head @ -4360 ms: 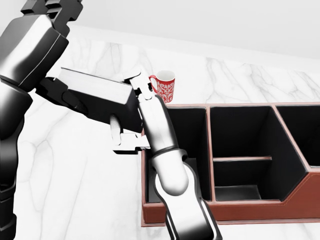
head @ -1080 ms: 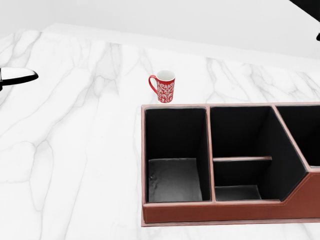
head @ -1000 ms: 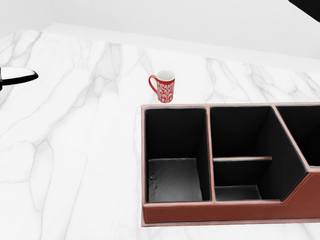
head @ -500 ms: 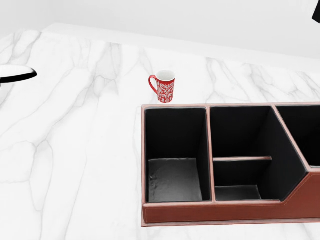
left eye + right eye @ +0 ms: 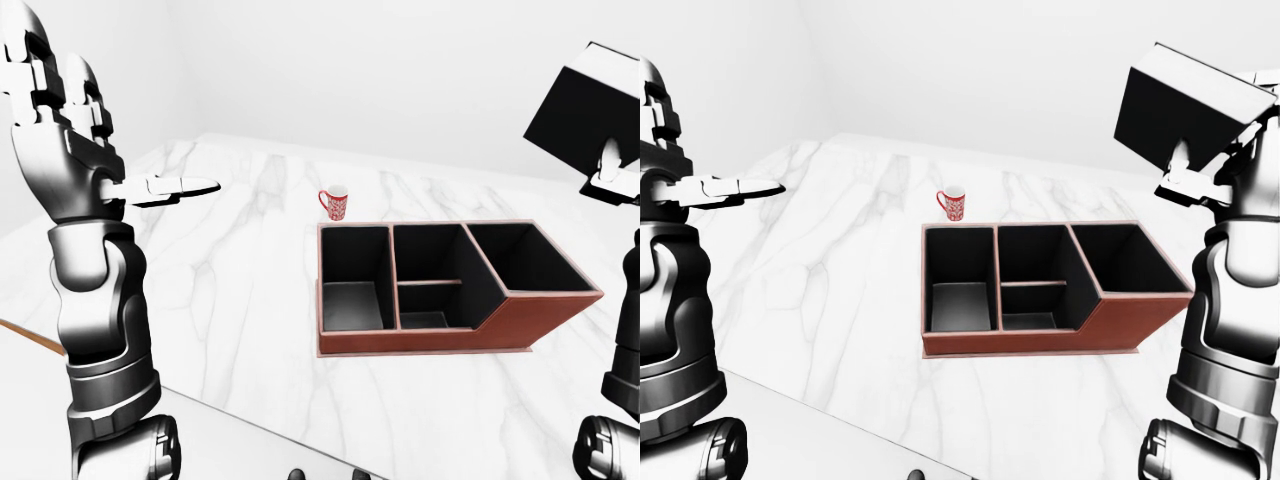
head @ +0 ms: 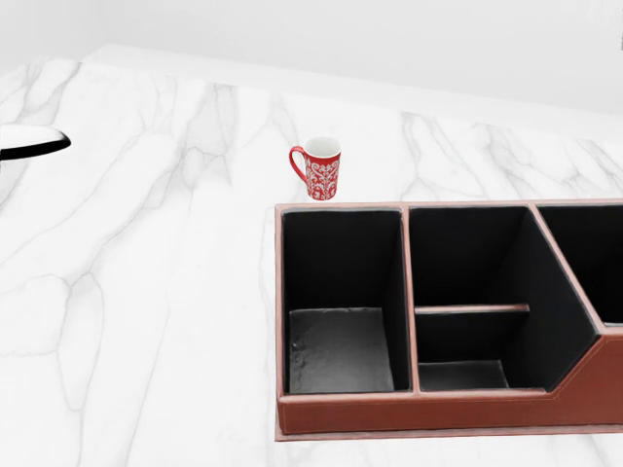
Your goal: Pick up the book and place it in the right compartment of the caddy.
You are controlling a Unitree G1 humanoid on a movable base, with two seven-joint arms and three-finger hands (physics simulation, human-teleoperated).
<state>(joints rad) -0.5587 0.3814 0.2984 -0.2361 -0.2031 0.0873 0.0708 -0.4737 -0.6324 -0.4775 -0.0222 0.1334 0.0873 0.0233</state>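
Both arms since lifted off caddy [image 5: 1040, 290] | right robot hand [image 5: 1200, 170] grips book [image 5: 1180, 105] high | left robot hand [image 5: 60, 110] splayed

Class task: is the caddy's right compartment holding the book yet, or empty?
Empty. The right compartment shows only dark walls; the right hand holds the book above.

In the head view the caddy [image 6: 428, 404] runs past the right edge, its right compartment cut off; the book [image 5: 590, 115] is cropped in the left-eye view.
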